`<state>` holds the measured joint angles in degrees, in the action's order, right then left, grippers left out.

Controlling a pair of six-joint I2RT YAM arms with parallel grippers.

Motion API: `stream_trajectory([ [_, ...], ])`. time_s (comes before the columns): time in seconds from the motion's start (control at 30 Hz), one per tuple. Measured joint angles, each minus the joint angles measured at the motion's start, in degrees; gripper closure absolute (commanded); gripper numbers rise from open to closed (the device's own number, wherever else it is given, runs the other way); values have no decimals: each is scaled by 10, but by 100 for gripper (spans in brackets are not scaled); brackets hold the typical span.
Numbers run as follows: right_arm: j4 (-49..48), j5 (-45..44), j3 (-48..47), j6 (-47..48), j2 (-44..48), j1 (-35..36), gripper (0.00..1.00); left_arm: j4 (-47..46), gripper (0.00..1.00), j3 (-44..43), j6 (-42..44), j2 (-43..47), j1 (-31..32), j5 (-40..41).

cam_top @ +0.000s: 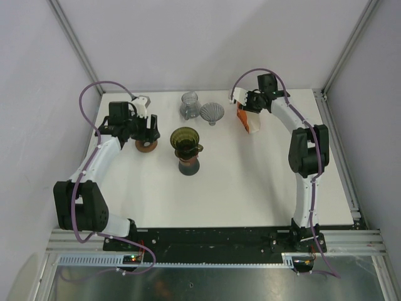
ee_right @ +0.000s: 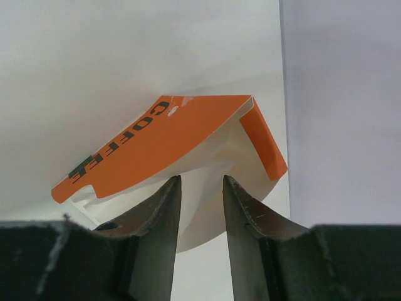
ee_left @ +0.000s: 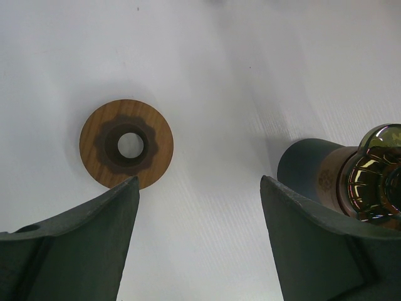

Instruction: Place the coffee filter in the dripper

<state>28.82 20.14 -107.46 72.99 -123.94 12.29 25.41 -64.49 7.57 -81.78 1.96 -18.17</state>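
Note:
The coffee filter is white paper sticking out of an orange "COFFEE" sleeve at the table's back right. My right gripper hangs over the sleeve's mouth, its fingers narrowly apart with white paper between them. Whether they pinch it is unclear. The dripper is olive-green glass on a dark stand mid-table. It also shows at the right edge of the left wrist view as the dripper. My left gripper stands open over a wooden ring, holding nothing.
A clear glass carafe and a clear ribbed glass cone stand at the back centre. The wooden ring lies just left of the dripper. The table's back edge and grey wall are close to the filter sleeve.

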Motion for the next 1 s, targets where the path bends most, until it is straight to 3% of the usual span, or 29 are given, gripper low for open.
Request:
stream_trajectory([
  [0.33,1,-2,0,-20,-5,-2,74,0,18,0,0,0,0,0],
  [0.53,2,-2,0,-31,-7,-3,98,0,18,0,0,0,0,0],
  [1.0,-4,-2,9,-108,6,-3,100,0,18,0,0,0,0,0],
])
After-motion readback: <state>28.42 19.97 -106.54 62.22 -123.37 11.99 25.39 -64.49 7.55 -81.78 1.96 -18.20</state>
